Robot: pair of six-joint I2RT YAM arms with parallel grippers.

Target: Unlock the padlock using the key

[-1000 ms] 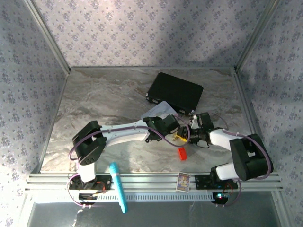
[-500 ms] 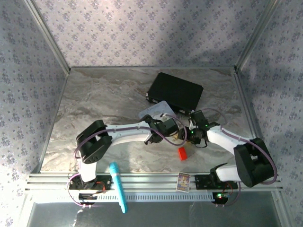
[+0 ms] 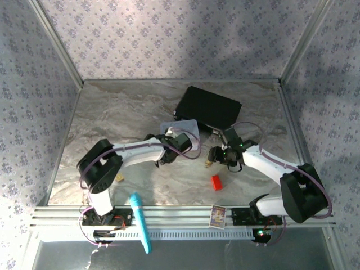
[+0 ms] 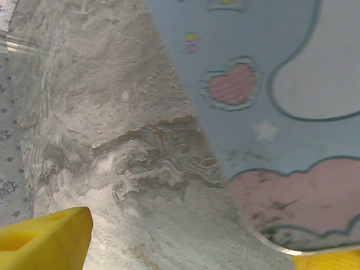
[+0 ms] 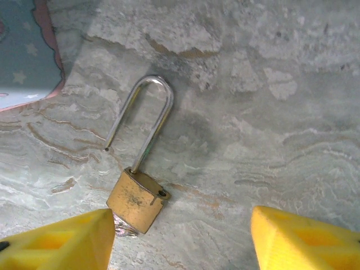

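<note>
The tiny brass padlock (image 5: 136, 199) lies flat on the marble table, its thin silvery shackle (image 5: 143, 121) swung open with one end free of the body. A silvery bit of the key (image 5: 125, 228) sticks out of the body's bottom, partly behind a finger. My right gripper (image 5: 181, 242) hovers open just above it; the lock sits close to the left finger (image 5: 56, 244), with nothing gripped. From above, the padlock (image 3: 209, 163) sits just below the right gripper (image 3: 218, 156). My left gripper (image 4: 185, 253) is open over the edge of the pastel cartoon tin (image 4: 281, 112).
A black case (image 3: 208, 108) lies at the back of the table. A red block (image 3: 216, 181) sits in front of the padlock. A small tan piece (image 3: 120, 179), a teal pen (image 3: 140, 222) and a card (image 3: 217, 215) lie near the front rail.
The left gripper has pulled away leftwards from the padlock to the tin. The right gripper has shifted slightly back, and the padlock now lies free on the table.
</note>
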